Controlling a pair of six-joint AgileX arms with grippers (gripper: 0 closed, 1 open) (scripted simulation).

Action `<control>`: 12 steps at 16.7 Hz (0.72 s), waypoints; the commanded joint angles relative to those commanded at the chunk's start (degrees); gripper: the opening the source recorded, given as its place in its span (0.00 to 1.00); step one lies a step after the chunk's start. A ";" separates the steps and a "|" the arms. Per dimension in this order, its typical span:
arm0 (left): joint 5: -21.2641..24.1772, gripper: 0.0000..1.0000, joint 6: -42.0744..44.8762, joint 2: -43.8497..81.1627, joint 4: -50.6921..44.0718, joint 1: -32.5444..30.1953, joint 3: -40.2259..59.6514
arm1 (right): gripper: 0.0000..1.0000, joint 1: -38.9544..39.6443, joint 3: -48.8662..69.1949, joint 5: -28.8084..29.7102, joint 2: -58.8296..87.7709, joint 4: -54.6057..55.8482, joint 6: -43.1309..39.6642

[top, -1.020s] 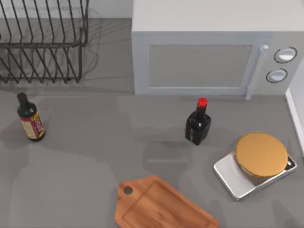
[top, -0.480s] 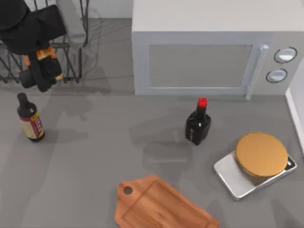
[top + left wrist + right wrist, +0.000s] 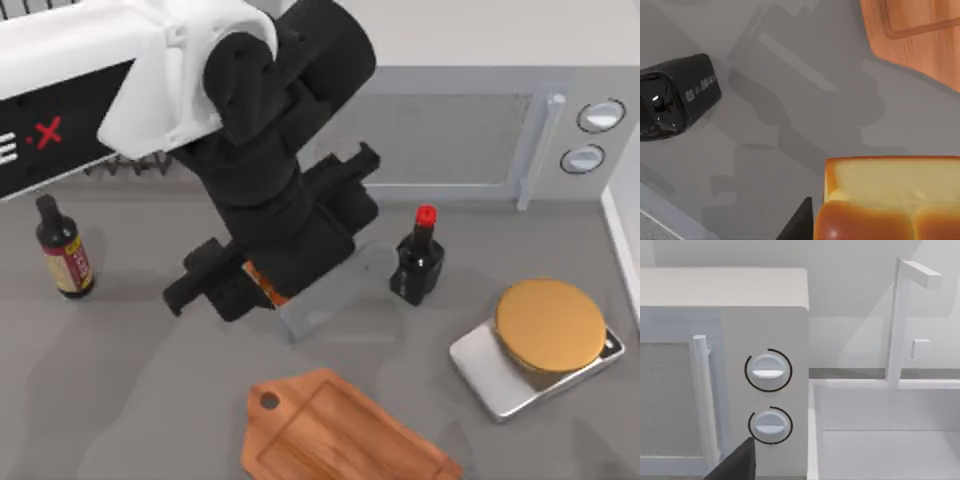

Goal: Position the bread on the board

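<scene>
Golden bread clenched in left claw, above table, board bare

Grey counter, soft shadows across it. White microwave at 12 to 1 o'clock. White sink with faucet at 3 o'clock. Pale wall behind.

board: grained wood, matt | bread: glossy crust | scale: shiny metal | table: matt grey
</scene>
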 joint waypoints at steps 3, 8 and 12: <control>-0.58 0.00 12.04 2.24 1.24 -7.53 -3.99 | 1.00 0.00 0.00 0.00 0.00 0.00 0.00; -1.28 0.00 21.31 5.48 2.41 -13.77 -8.71 | 1.00 0.00 0.00 0.00 0.00 0.00 0.00; -1.30 0.00 21.48 5.57 2.44 -13.90 -8.81 | 1.00 0.00 0.00 0.00 0.00 0.00 0.00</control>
